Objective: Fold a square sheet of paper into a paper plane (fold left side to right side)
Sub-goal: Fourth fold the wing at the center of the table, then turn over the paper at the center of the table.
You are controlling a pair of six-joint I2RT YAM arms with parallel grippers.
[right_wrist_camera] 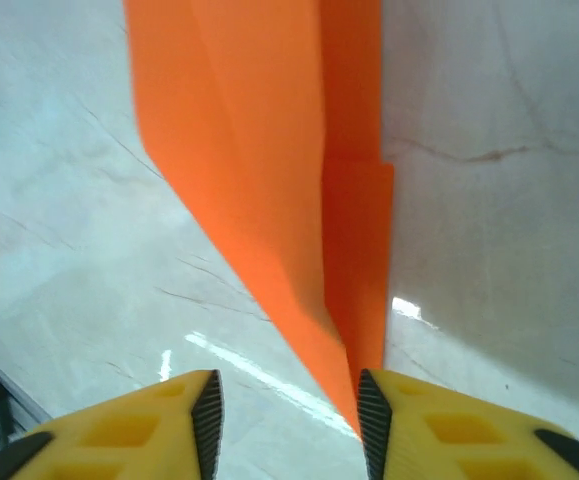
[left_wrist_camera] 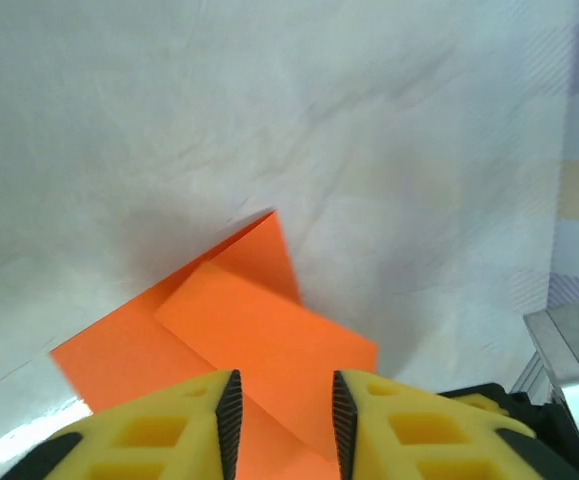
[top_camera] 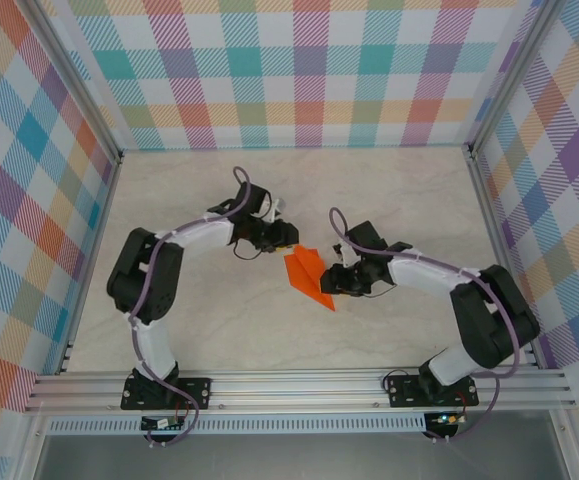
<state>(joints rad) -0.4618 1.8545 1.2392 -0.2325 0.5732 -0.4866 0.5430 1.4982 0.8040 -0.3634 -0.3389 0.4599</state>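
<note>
The paper plane [top_camera: 309,275], a narrow pointed dart of bright orange paper with layered flaps, lies on the table between the two arms, its tip pointing to the near right. My left gripper [top_camera: 287,240] is at its far left end. In the left wrist view the left gripper [left_wrist_camera: 285,425] stands open, with the folded orange paper [left_wrist_camera: 259,330] lying under and beyond the gap. My right gripper [top_camera: 335,283] is at the pointed end. The right wrist view has the right gripper [right_wrist_camera: 289,425] open, the plane's tip [right_wrist_camera: 344,380] running down beside its right finger [right_wrist_camera: 372,420].
The pale marble-patterned table [top_camera: 389,190] is walled by plaid panels at the back and both sides. An aluminium rail [top_camera: 299,385] carrying both arm bases runs along the near edge. Part of my right gripper shows at the right of the left wrist view.
</note>
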